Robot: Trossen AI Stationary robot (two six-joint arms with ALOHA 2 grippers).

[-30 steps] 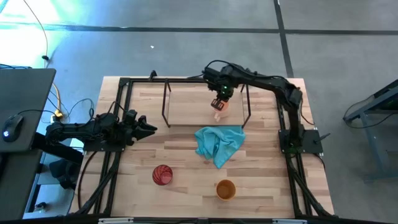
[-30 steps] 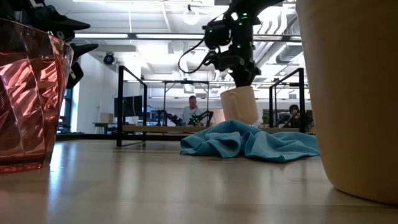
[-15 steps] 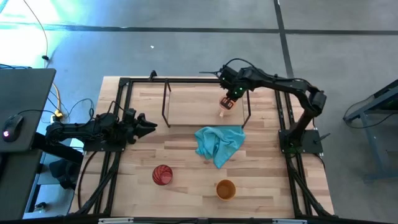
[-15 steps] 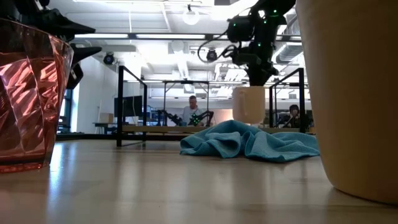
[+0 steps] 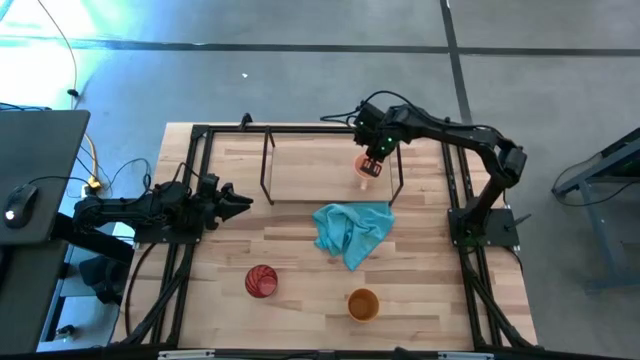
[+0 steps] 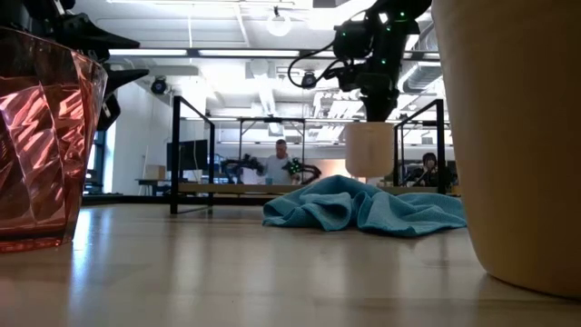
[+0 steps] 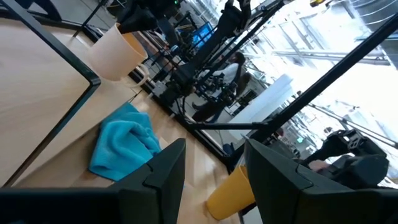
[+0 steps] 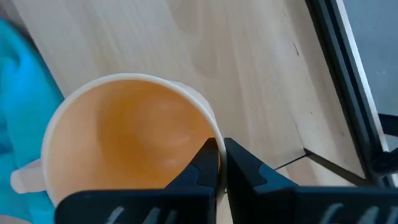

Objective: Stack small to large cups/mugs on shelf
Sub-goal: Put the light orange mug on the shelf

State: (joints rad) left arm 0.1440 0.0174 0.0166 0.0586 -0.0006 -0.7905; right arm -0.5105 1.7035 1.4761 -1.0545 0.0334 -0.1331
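My right gripper (image 5: 375, 152) is shut on the light orange mug (image 5: 366, 167) and holds it over the right end of the shelf (image 5: 310, 170), a black frame with a light wooden board. The red ribbed cup (image 5: 261, 281) and the amber-brown cup (image 5: 363, 304) stand upright on the table near its front edge. At the table's left side my left gripper (image 5: 240, 203) waits open and level, with nothing between its fingers (image 7: 163, 177). My right gripper pinches the mug's rim (image 8: 202, 121), one finger (image 8: 208, 163) inside the mug and the other outside its wall. The fingers come steeply from above. The mug (image 6: 369, 150) hangs upright below them, clear of the shelf board, its handle (image 8: 25, 177) on the side away from the fingers.
A crumpled teal cloth (image 5: 350, 231) lies on the table just in front of the shelf. The shelf's black uprights (image 6: 441, 136) stand close to the mug. Black rails (image 5: 190, 190) run along the table's sides. People sit at desks in the room beyond.
My right gripper has carried the mug toward the table's right edge, along the shelf. The mug hung tilted a second ago and now hangs upright. Most of the move came early; in the last half second it barely shifted.
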